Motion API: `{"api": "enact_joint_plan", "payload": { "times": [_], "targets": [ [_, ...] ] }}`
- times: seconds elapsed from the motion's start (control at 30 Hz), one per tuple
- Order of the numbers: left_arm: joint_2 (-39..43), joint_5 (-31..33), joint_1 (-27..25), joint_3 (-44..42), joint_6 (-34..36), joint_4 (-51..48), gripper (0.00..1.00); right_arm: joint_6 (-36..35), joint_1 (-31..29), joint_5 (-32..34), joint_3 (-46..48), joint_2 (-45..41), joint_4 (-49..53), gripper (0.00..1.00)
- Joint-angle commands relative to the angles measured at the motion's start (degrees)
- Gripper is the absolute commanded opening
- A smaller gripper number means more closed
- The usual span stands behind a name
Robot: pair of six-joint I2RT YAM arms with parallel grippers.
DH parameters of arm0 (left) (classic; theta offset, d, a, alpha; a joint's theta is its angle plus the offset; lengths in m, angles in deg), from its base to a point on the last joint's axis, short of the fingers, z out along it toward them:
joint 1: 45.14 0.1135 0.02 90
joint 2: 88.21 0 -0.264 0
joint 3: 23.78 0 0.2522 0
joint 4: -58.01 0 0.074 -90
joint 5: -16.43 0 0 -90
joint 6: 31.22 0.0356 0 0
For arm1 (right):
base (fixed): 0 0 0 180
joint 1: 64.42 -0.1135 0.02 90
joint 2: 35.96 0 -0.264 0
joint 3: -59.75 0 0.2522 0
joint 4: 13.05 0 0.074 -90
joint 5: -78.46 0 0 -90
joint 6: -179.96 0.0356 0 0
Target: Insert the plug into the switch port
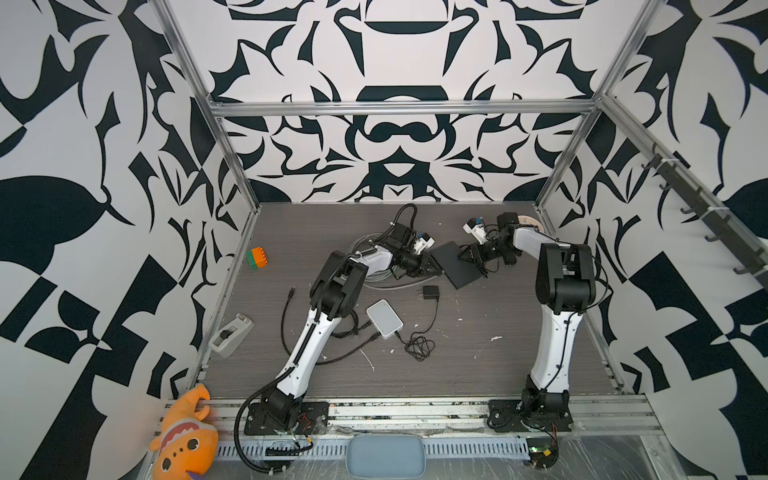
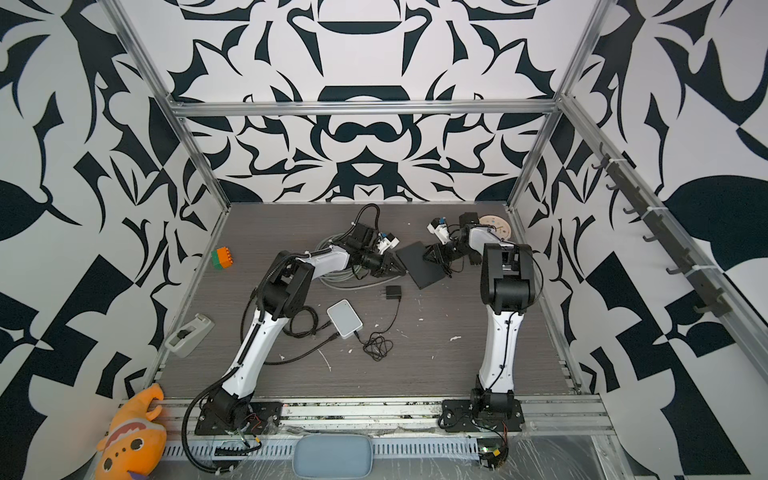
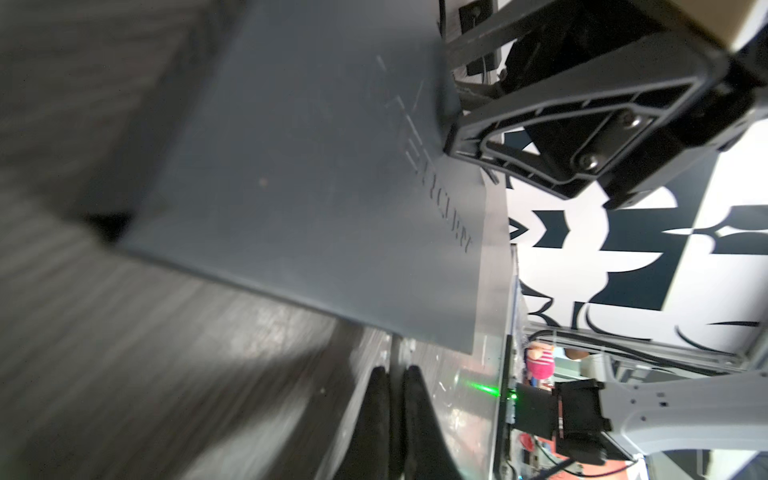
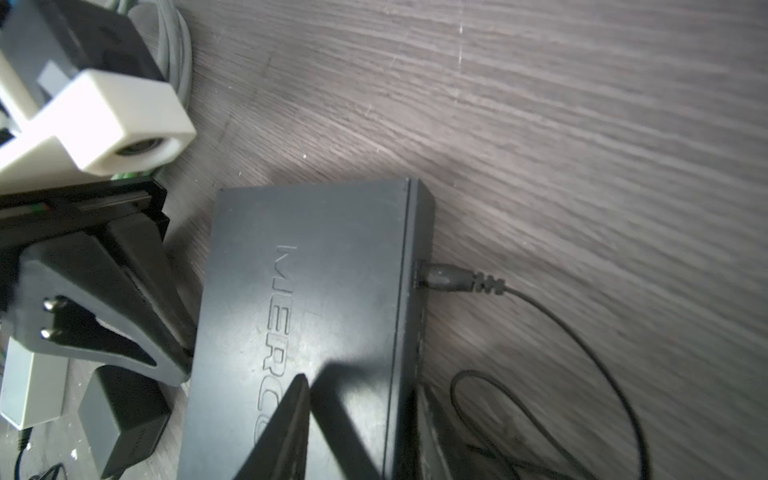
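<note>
White arms (image 1: 309, 345), black joints (image 1: 336, 286), black cables (image 1: 237, 428).

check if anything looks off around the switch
The black switch lies skewed on the table, and its plug already looks seated in the side port. White flecks are scattered nearby.

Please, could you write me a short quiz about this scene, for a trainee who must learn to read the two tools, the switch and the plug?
1. True or false: the left tool is open.
2. Where is the plug? A) lying loose, in no port; B) in a side port of the switch; C) between the left tool's fingers.
3. Which tool has the port edge of the switch between its fingers?

Key: 1. False, its fingers are together. 2. B. 3. The right tool.
</note>
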Motion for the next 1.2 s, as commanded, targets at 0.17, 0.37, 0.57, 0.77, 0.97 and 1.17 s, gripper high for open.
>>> {"api": "enact_joint_plan", "payload": {
  "times": [0.17, 0.37, 0.57, 0.77, 0.97, 1.17],
  "targets": [
    [-2.03, 8.58, 0.51, -1.58, -15.69, 36.19, 0.00, 1.71, -9.56, -19.06, 7.25, 1.24, 21.69, 0.36],
    [-1.66, 10.55, 0.42, -2.98, -15.02, 32.89, 0.00, 3.09, -10.73, -18.99, 7.96, 0.85, 20.40, 0.35],
    [-2.88, 12.60, -0.08, -0.59, -14.78, 26.68, 0.00, 3.26, -11.55, -18.98, 8.92, 0.44, 19.92, 0.34],
    [-5.27, 16.93, -0.72, 3.12, -13.46, 19.89, 0.00, 3.36, -12.26, -19.41, 9.43, -0.09, 19.40, 0.34],
    [-8.09, 17.11, -1.57, 7.05, -13.82, 19.41, 0.00, 2.83, -12.58, -19.52, 9.80, -0.08, 19.65, 0.33],
    [-1.91, 18.91, 0.63, -2.07, -8.46, 17.32, 0.21, 6.64, -10.27, -15.79, 10.52, -1.68, 17.25, 0.33]
  ]
}}
